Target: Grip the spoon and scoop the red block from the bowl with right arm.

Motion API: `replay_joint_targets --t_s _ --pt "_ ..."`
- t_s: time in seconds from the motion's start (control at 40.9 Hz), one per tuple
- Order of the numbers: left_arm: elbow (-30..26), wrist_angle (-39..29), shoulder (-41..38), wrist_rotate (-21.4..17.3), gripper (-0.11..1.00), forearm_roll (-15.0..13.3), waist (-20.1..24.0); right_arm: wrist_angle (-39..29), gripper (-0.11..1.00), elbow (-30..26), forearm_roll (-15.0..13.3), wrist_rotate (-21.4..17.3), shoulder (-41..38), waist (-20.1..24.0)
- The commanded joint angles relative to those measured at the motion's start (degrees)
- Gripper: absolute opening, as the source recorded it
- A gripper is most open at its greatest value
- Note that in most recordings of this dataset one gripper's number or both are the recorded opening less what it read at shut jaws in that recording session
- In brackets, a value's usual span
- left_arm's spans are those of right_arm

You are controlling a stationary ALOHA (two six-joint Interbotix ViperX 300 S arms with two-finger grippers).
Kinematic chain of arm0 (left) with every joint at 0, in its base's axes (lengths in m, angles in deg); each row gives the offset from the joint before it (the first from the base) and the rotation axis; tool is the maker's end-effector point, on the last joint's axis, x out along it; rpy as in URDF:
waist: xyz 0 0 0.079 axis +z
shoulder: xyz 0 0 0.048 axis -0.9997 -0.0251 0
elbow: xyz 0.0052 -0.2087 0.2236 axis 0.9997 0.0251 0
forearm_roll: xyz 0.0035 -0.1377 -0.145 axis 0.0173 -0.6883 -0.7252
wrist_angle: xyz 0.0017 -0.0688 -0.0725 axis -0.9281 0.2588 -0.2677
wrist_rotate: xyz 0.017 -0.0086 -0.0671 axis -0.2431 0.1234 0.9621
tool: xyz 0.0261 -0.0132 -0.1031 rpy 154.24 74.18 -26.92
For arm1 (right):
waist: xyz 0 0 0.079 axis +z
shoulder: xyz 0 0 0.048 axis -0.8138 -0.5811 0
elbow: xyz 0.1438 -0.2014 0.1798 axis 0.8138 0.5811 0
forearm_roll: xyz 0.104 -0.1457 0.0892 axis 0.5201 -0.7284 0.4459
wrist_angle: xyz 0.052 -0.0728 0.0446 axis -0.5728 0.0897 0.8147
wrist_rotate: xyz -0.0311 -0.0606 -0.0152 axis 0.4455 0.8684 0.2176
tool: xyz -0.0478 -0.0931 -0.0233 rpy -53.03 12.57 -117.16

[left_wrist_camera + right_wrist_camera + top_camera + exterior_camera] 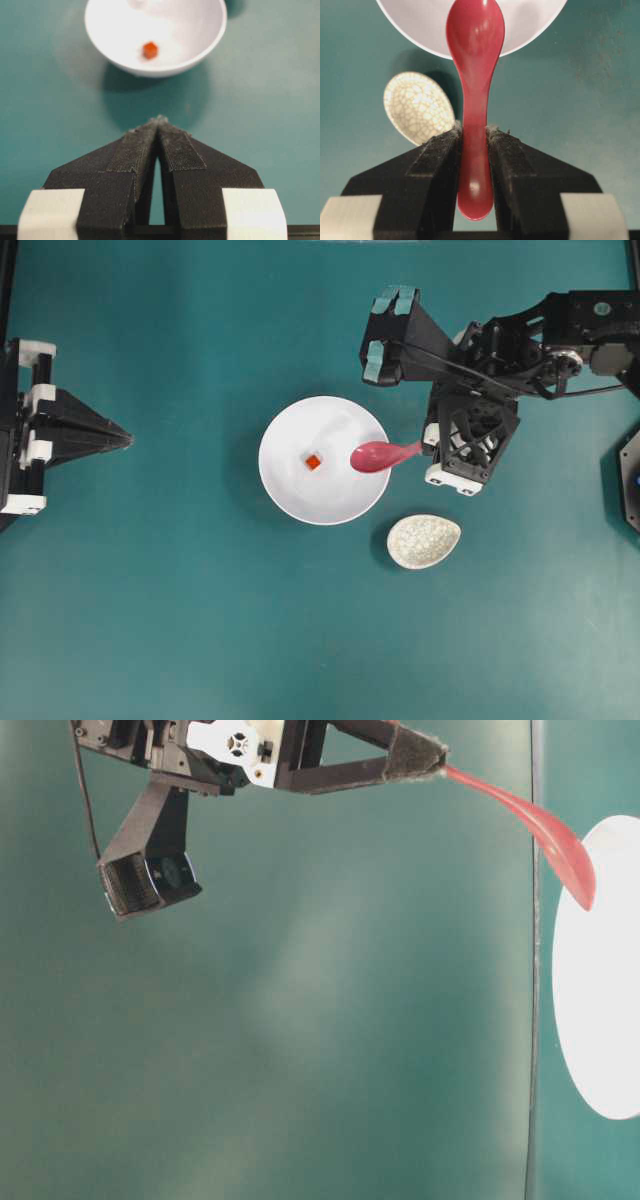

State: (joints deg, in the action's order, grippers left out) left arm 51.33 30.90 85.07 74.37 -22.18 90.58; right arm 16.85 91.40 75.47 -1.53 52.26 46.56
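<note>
Spoon gripped, scoop poised over the bowl's right rim.

I have the right gripper (475, 131) clamped on the spoon (383, 454) by its handle, so the scoop leads into the bowl (290, 490). The red block (313, 462) lies mid-bowl, left of the scoop and well apart from the jaws. The left gripper (159, 121) rests closed.

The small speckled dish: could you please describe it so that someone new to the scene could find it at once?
Start at the large white bowl in the middle of the green table. Just beyond its lower right rim, apart from it, lies the small speckled dish. Unlike the round bowl holding the red block, it is oval, beige with a crackled pattern, and empty.
</note>
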Motion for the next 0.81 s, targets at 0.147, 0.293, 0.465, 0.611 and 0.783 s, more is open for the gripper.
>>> replay_joint_targets --t_s 0.147,0.293,0.465,0.611,0.783 --pt "-1.41 0.18 -0.35 -0.18 0.00 0.18 0.00 0.62 0.24 -0.88 -0.18 0.44 0.97 0.18" --pt "-1.41 0.18 -0.53 -0.18 0.00 0.18 -0.09 1.41 0.24 -1.05 -0.18 0.62 -0.18 0.09" --pt "-1.41 0.18 -0.62 -0.18 0.00 0.18 0.00 2.29 0.24 -1.41 -0.18 1.14 -2.11 0.09" --pt "-1.41 0.18 -0.62 -0.09 0.00 0.18 0.00 2.29 0.24 -2.02 -0.18 1.76 -3.96 0.18" --pt "-1.41 0.18 -0.62 -0.09 0.00 0.18 0.00 2.29 0.24 -3.78 -0.18 2.64 -6.33 0.18"
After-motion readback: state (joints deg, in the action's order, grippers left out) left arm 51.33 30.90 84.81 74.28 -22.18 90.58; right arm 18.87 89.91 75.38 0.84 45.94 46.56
